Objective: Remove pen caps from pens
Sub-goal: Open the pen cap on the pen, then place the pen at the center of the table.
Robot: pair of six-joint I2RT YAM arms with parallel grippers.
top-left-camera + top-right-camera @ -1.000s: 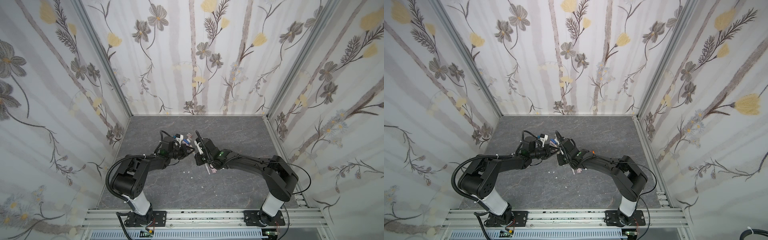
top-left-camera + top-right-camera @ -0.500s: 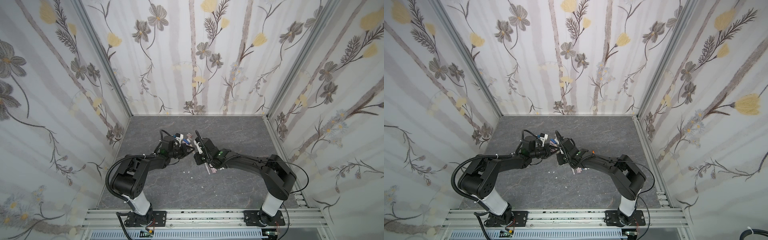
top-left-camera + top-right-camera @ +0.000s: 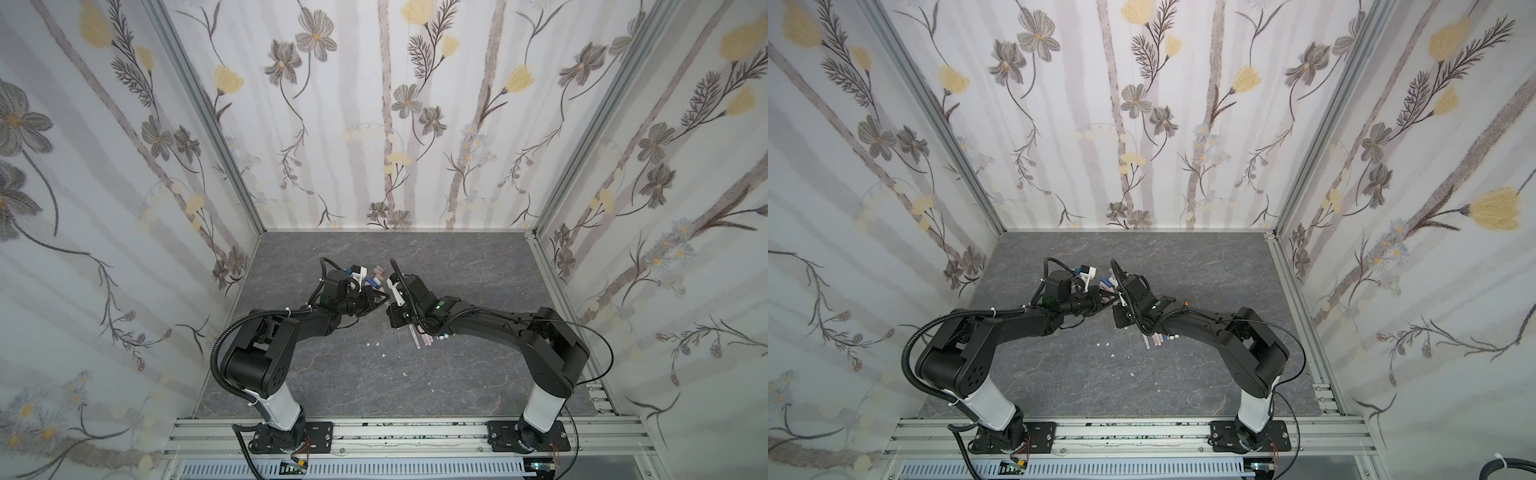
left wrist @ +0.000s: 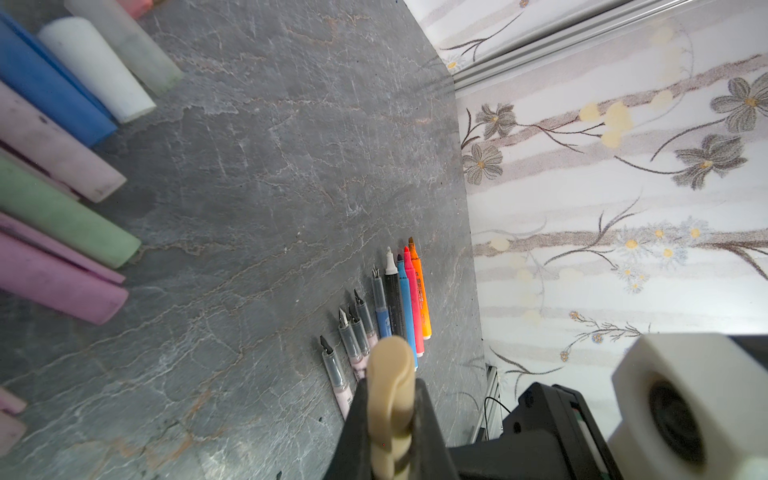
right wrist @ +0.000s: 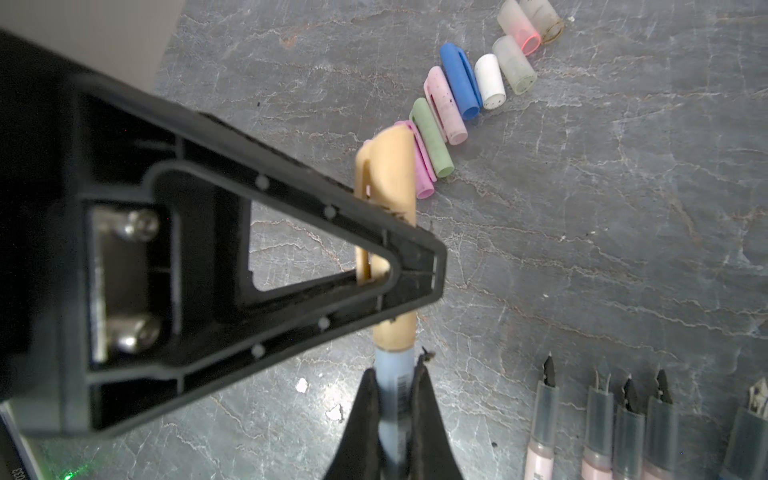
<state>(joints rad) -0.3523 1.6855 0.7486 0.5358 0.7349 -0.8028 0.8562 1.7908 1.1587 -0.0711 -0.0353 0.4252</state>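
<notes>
Tan pen cap (image 5: pixel 390 174) tight in left tool (image 4: pixel 390 405); pale-blue pen (image 5: pixel 391 368), mostly hidden, tight in right tool (image 5: pixel 397 415).

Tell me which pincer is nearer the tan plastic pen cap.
Left. The left pincer is clamped on the tan plastic pen cap; the right pincer grips the pale blue pen barrel just past the cap's open end.

Three walls (image 3: pixel 415 124) papered with grey and yellow flowers on pale stripes enclose a dark grey, veined floor (image 3: pixel 457 266). Aluminium posts (image 3: pixel 212 124) stand in the far corners; a slotted rail (image 3: pixel 395 432) runs along the near edge.
</notes>
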